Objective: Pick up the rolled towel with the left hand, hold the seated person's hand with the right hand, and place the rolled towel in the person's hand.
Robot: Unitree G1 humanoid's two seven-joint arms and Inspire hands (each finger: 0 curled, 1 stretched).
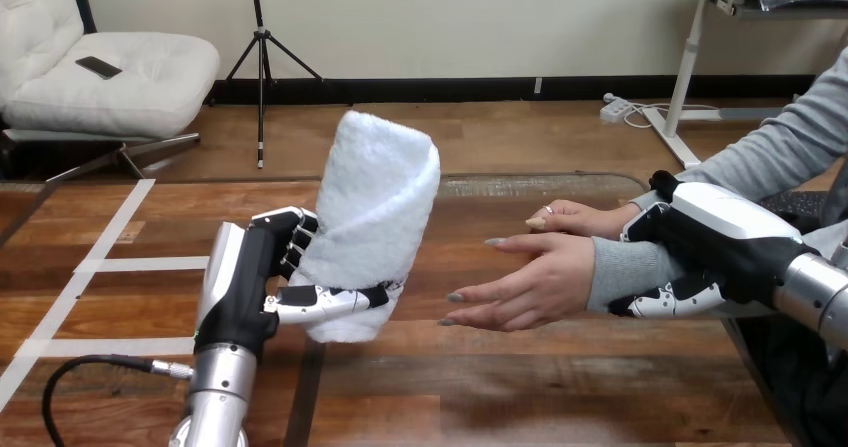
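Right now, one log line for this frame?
left hand: grips towel, off table | right hand: round person's wrist | person's hand: open, apart from towel | towel not yet placed

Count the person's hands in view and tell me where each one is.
2. The nearer person's hand is open, facing the rolled towel and apart from it, its wrist gripped by the right hand. The farther person's hand sits just behind it.
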